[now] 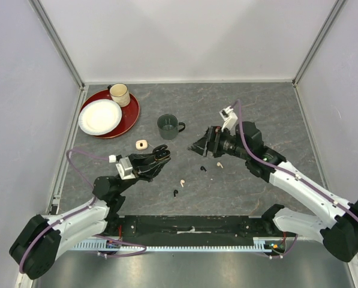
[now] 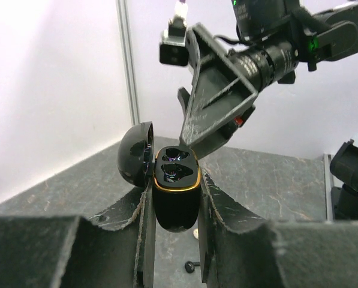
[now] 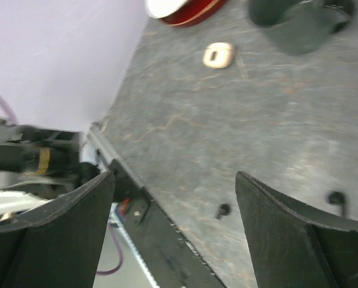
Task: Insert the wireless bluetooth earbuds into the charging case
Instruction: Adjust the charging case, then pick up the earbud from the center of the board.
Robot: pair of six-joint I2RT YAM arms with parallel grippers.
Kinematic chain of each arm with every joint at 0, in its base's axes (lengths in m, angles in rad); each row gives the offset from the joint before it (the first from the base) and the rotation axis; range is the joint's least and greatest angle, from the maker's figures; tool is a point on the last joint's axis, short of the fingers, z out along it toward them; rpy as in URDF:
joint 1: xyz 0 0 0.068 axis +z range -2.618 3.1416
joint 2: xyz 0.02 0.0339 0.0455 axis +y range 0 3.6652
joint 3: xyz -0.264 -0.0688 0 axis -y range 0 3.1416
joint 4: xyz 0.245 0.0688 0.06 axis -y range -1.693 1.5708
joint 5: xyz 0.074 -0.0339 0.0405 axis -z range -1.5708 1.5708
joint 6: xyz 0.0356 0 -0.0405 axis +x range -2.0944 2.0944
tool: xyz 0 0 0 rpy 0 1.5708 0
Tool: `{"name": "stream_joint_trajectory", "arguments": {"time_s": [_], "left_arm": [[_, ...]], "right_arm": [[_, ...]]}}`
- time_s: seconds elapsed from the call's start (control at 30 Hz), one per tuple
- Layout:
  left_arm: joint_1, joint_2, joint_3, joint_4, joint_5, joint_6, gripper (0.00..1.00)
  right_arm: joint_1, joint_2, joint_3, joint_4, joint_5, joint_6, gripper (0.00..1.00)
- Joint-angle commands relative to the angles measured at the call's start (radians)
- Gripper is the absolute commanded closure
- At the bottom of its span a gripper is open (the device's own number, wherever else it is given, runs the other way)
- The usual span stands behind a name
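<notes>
My left gripper [image 1: 161, 155] is shut on a black charging case [image 2: 176, 195] with a gold rim. Its lid [image 2: 135, 156] is swung open to the left, and both sockets look empty. My right gripper [image 1: 205, 144] is open and empty, raised just beyond the case; it also shows in the left wrist view [image 2: 213, 108]. Four tiny earbuds lie on the table: a black one [image 1: 203, 168], a white one [image 1: 219, 164], another white one [image 1: 181, 182] and another black one [image 1: 176, 192]. The right wrist view shows two black earbuds [image 3: 223, 210] [image 3: 334, 197] below its spread fingers [image 3: 77, 216].
A small cream case [image 1: 141, 144] lies left of centre, also in the right wrist view [image 3: 217, 55]. A green mug [image 1: 168, 126] stands behind it. A red plate [image 1: 129, 114] at the back left carries a white plate [image 1: 99, 116] and a cream mug [image 1: 120, 94].
</notes>
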Motion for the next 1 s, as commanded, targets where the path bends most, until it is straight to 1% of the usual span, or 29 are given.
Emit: {"name": "stream_joint_trajectory", "arguments": {"time_s": [0.0, 0.17, 0.23, 0.37, 0.5, 0.63, 0.67, 0.73, 0.97], "left_arm": [[-0.002, -0.077, -0.010, 0.152, -0.037, 0.081, 0.98], [-0.002, -0.141, -0.022, 0.123, -0.020, 0.095, 0.98], [-0.002, -0.157, -0.027, 0.105, -0.011, 0.093, 0.98], [-0.002, -0.177, -0.033, 0.088, -0.011, 0.086, 0.98], [-0.002, -0.201, -0.035, 0.074, -0.014, 0.083, 0.98], [-0.002, -0.220, -0.033, 0.071, -0.020, 0.073, 0.98], [-0.002, -0.221, -0.033, 0.066, -0.020, 0.073, 0.98], [-0.002, -0.230, -0.032, 0.057, -0.020, 0.070, 0.98], [-0.002, -0.244, -0.032, 0.035, -0.026, 0.069, 0.98]], "right_arm": [[-0.067, -0.039, 0.034, -0.225, 0.196, -0.193, 0.13], [-0.130, 0.028, 0.044, -0.290, 0.210, -0.322, 0.18], [-0.136, 0.062, 0.053, -0.315, 0.223, -0.365, 0.20], [-0.136, 0.112, 0.067, -0.315, 0.142, -0.448, 0.24], [-0.133, 0.175, 0.070, -0.313, 0.113, -0.487, 0.30], [-0.113, 0.237, 0.073, -0.313, 0.128, -0.499, 0.34], [-0.092, 0.249, 0.073, -0.315, 0.144, -0.499, 0.35], [-0.061, 0.284, 0.080, -0.322, 0.203, -0.501, 0.35], [-0.023, 0.376, 0.094, -0.309, 0.280, -0.513, 0.35]]}}
